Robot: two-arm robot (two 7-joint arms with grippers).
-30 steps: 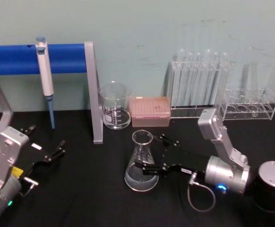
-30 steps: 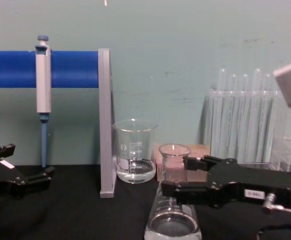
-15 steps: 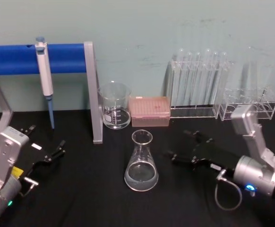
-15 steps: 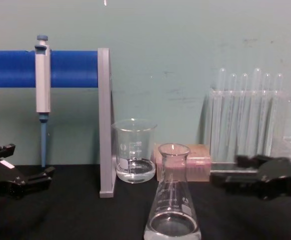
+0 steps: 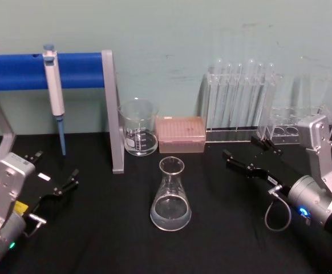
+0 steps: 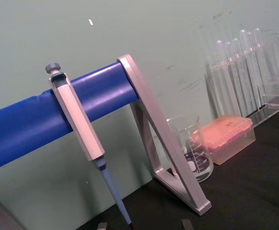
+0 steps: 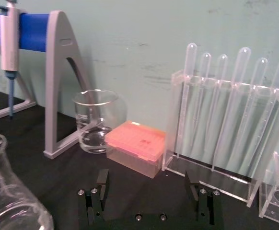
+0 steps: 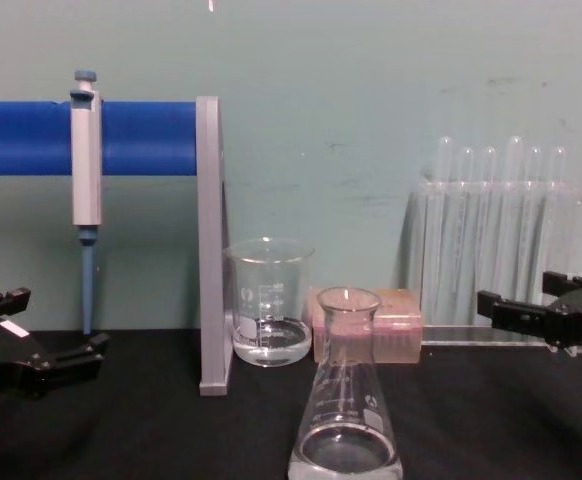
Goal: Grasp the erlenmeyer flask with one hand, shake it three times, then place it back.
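While upright, conical glass erlenmeyer flask (image 5: 170, 197), right gripper (image 5: 245, 154) spread wide, well apart.

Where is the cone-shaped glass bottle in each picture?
Head view: erlenmeyer flask stands on the black table, center front.
Chest view: bottom center.
Right wrist view: lower left corner, cut off.
Left wrist view: not in it.
Shared landmark: pink box behind it.

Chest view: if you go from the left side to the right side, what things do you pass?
Left gripper → pipette → stand post → beaker → flask → test tubes → right gripper.
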